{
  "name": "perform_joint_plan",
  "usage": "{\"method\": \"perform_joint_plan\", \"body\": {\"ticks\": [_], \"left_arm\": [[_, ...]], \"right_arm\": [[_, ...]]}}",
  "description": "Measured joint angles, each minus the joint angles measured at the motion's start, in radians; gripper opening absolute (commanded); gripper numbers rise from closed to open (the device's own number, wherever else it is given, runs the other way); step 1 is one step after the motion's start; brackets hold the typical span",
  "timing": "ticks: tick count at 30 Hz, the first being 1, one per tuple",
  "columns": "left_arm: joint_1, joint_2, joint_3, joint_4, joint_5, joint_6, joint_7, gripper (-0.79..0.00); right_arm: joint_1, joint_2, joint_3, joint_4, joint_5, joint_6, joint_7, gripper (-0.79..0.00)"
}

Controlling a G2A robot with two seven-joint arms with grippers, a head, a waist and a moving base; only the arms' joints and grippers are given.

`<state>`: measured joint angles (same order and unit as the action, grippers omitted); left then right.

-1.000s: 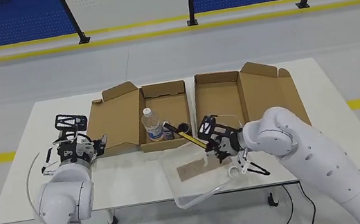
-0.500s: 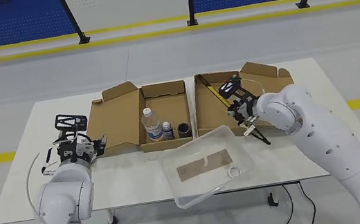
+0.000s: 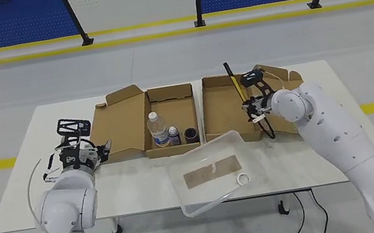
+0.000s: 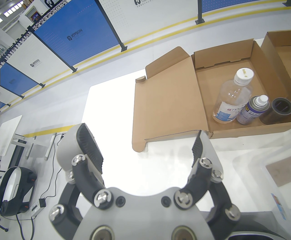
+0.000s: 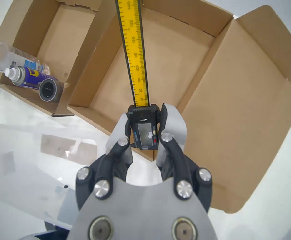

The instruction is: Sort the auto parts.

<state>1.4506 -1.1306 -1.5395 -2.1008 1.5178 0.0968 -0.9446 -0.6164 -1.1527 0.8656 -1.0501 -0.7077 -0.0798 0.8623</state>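
Top view: the right gripper (image 3: 252, 105) holds a caliper (image 3: 235, 82) in the air over the right box (image 3: 222, 111), the yellow beam pointing to the far side. The left box (image 3: 169, 94) holds a bottle (image 3: 155, 128), a can (image 3: 173, 134) and a black cylinder (image 3: 190, 134), standing in a row along its near wall. A clear tray (image 3: 205, 186) lies on the table (image 3: 132, 186) just near of the boxes, with a small ring (image 3: 243, 178) in its right near part.

Left wrist view: the left gripper (image 4: 142, 136) has its claw spread wide with nothing in it. It hangs over the table, just near of the left box's folded-out left flap.

Right wrist view: the fingers (image 5: 169, 120) clamp the caliper's black display head from both sides. The beam runs out above the floor of the right box, and the can and cylinder sit off to the left.
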Motion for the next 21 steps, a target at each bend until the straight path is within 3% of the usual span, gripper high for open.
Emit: {"method": "perform_joint_plan", "body": {"ticks": [17, 19, 21], "left_arm": [[0.000, 0.000, 0.000, 0.000, 0.000, 0.000, 0.000, 0.000], [0.000, 0.000, 0.000, 0.000, 0.000, 0.000, 0.000, 0.000], [0.000, 0.000, 0.000, 0.000, 0.000, 0.000, 0.000, 0.000]], "right_arm": [[0.088, -0.116, -0.132, 0.335, 0.125, -0.101, -0.081, -0.785], [0.095, -0.125, -0.139, 0.358, 0.129, -0.110, -0.085, -0.727], [0.104, -0.135, -0.146, 0.380, 0.128, -0.116, -0.090, -0.619]]}}
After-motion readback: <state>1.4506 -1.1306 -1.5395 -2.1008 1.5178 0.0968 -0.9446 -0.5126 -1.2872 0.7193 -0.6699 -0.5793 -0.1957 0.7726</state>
